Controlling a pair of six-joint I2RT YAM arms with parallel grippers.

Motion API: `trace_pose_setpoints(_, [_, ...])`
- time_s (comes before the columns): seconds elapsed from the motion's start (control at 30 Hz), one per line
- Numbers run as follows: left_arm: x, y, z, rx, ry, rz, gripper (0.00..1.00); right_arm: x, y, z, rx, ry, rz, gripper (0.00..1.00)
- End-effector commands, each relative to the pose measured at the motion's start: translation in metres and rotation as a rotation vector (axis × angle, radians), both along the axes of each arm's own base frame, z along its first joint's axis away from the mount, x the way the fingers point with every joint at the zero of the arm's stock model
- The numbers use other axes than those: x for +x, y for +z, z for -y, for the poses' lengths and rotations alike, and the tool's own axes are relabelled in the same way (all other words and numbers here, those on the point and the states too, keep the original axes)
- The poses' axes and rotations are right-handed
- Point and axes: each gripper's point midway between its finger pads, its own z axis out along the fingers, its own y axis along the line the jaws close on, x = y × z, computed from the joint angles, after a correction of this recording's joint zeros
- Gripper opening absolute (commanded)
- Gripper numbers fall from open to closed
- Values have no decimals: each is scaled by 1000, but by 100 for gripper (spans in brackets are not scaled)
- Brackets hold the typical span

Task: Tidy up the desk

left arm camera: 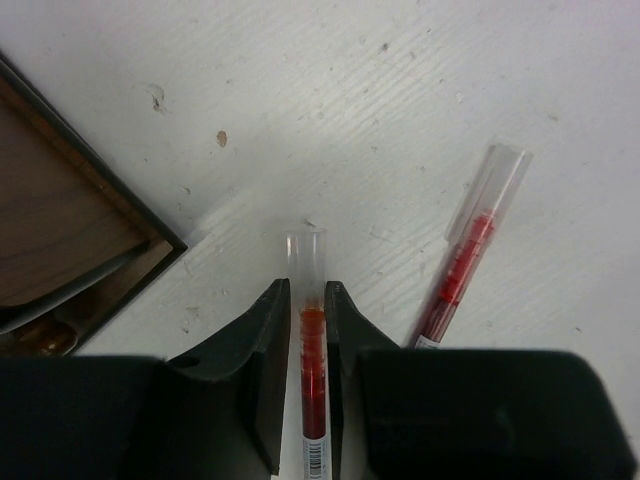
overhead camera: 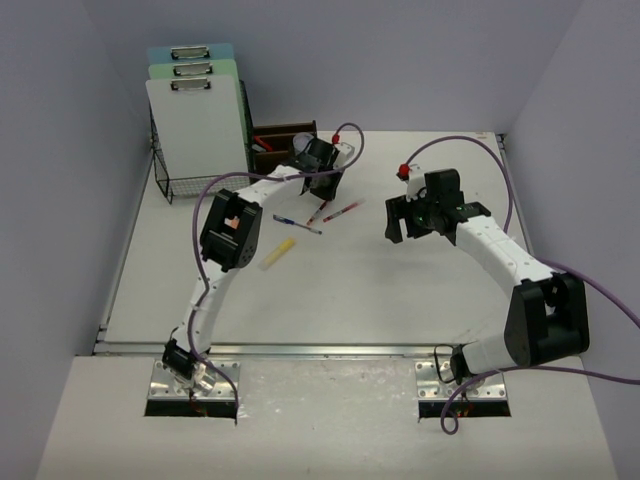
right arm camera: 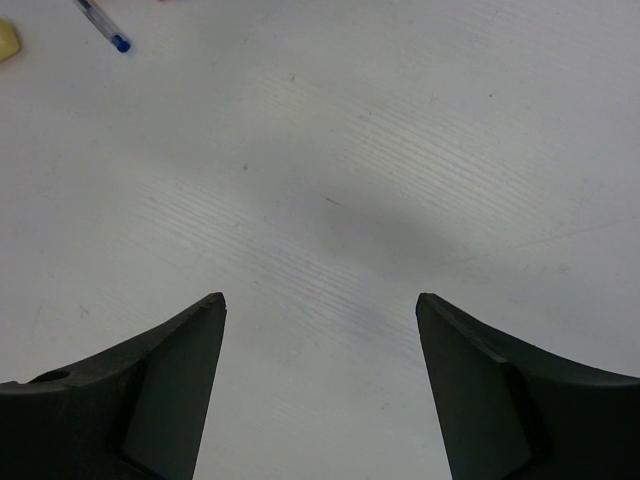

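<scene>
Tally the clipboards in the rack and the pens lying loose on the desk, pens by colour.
Clipboards: 3
Red pens: 2
Blue pens: 1
Total: 6

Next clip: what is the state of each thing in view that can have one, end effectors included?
Left end effector: closed on the held red pen, low over the desk.
Held red pen: clear cap on, pinched between the fingers.
Second red pen: capped, lying loose on the desk.
Right end effector: open, empty.
Blue pen: lying loose.
Yellow item: lying loose.
Clipboards: upright in the wire rack.
</scene>
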Motion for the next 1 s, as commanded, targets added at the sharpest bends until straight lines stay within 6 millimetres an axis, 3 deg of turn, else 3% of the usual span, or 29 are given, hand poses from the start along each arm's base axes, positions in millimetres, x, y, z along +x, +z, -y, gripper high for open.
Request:
trace_pose_setpoints(0.0, [17,116,19,-166,-12,207,0,10,30,-3,33,1,80,77])
trace_pose_setpoints(0.03, [17,132,17,-188,-4,238,0,10,31,-3,31,1,82,77])
trace_pose_setpoints(0.13, [15,203,7,-287,29,392,0,11,34,-1,19,2,88,78])
trace_pose_setpoints(0.17, [13,214,0,-301,55,438,0,13,35,-1,14,2,91,78])
trace_pose_setpoints(0.2, [11,253,-7,-354,81,551,0,14,36,0,8,0,95,78])
trace_pose_setpoints(0.23, [10,260,-14,-375,97,616,0,15,37,1,5,-2,99,78])
trace_pose_setpoints(0.3, [-10,304,-32,-441,88,768,0,16,37,2,-5,2,97,78])
trace_pose_setpoints(0.33, [-16,302,-38,-460,84,820,0,17,38,2,-10,4,99,78])
trace_pose_setpoints(0.37, [-21,320,-45,-464,87,859,0,16,37,2,-13,7,94,78])
trace_pose_setpoints(0.43, [-39,330,-68,-468,87,1007,0,19,39,3,-25,12,92,78])
trace_pose_setpoints(0.6, [-45,334,-118,-536,148,1157,0,24,41,3,-31,10,90,78])
trace_pose_setpoints(0.63, [-47,349,-126,-577,139,1231,0,25,41,3,-30,11,90,78])
trace_pose_setpoints(0.7, [-39,350,-143,-587,148,1290,0,26,40,3,-32,9,83,79])
trace_pose_setpoints(0.83, [-31,346,-152,-566,123,1460,0,28,39,3,-39,5,77,79])
trace_pose_setpoints(0.87, [-23,335,-153,-554,141,1458,0,28,38,4,-45,4,76,79])
trace_pose_setpoints(0.9, [-18,343,-158,-560,174,1486,0,28,37,5,-50,5,75,79])
trace_pose_setpoints(0.97, [-6,337,-164,-562,215,1506,0,28,35,7,-58,5,75,79])
